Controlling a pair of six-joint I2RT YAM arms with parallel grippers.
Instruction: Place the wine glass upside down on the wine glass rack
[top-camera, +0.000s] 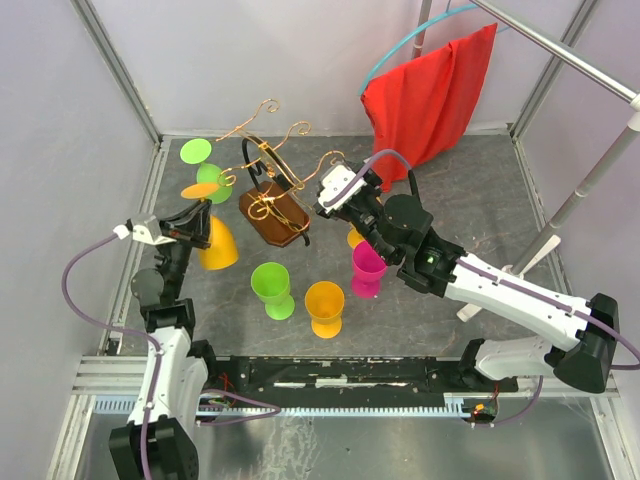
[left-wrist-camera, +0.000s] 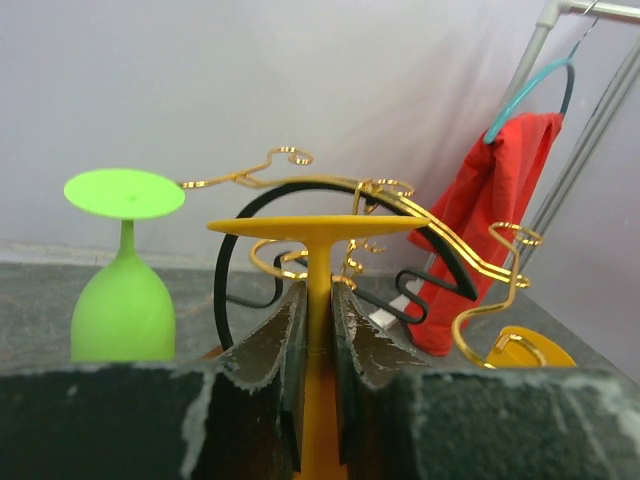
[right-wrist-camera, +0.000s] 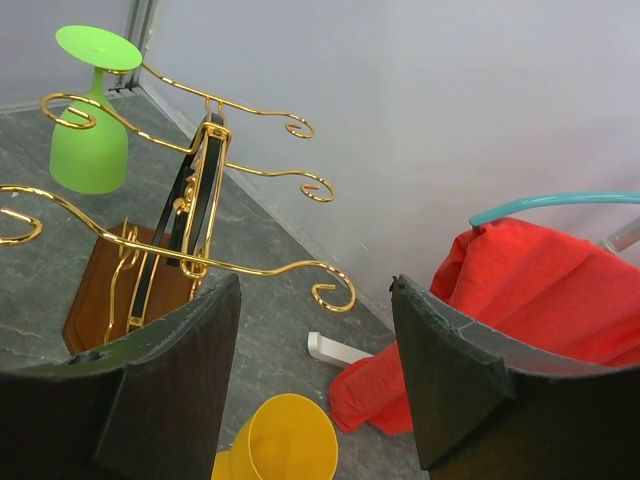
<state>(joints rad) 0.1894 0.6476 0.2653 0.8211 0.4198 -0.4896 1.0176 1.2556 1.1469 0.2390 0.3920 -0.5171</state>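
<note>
My left gripper is shut on the stem of an upside-down yellow wine glass, with its foot up, just left of the wine glass rack. In the left wrist view the gripper clamps the yellow stem in front of the gold wire arms. The rack has a brown wooden base and gold scrolled arms. A green glass hangs upside down at the rack's left side and also shows in the left wrist view. My right gripper is open and empty at the rack's right.
On the table stand a green glass, an orange glass, a magenta glass and a yellow glass under my right wrist. A red cloth hangs on a hanger at the back right. Frame posts line the edges.
</note>
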